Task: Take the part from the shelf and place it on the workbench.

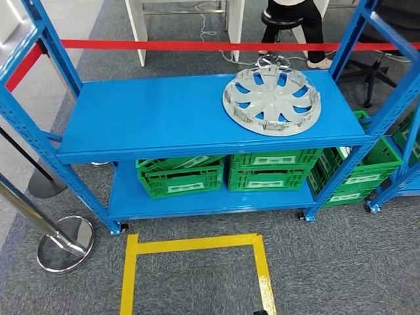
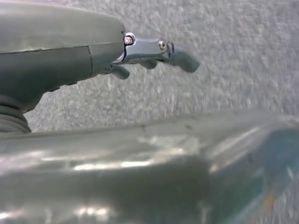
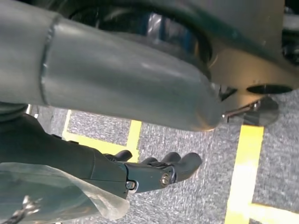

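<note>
No legible text, numbers or brand marks, pale label panels on the green crates [image 1: 180,176] too small and blurred to read, grey wheel cover [image 1: 271,100] shows no readable marking

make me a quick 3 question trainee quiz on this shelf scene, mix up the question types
1. True or false: the round grey plastic wheel cover lies flat on the top board of the blue metal shelf.
2. Multiple choice: what sits on the shelf's lower board? A) cardboard boxes B) green plastic crates C) tyres
3. Short answer: is the left hand or the right hand holding anything?

Key:
1. True; it lies toward the shelf's right end.
2. B
3. No; both hang over the grey carpet with fingers apart, holding nothing.
</note>
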